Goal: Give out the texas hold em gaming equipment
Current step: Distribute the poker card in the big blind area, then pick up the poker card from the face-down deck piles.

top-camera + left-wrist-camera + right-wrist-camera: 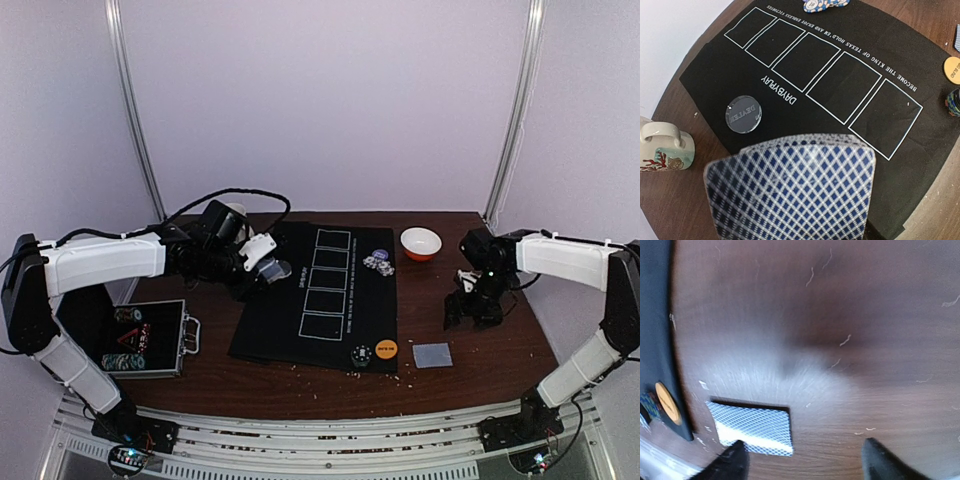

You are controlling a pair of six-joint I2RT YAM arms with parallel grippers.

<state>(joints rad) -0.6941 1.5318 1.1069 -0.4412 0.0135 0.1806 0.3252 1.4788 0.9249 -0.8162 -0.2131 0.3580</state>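
Deal, early stage: we see cards (751, 427) laid beside mat (270, 335), right pincer (802, 460) spread nearby; left pincer (268, 264) pinching deck (790, 190); boxes (322, 326) unfilled.

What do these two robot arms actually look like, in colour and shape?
The left arm and right arm have smooth white shells on their long sections and black blocks at the joints. A black cable loops off the left arm. The right gripper ends in two dark tapered fingers; the left gripper is black with a white part.
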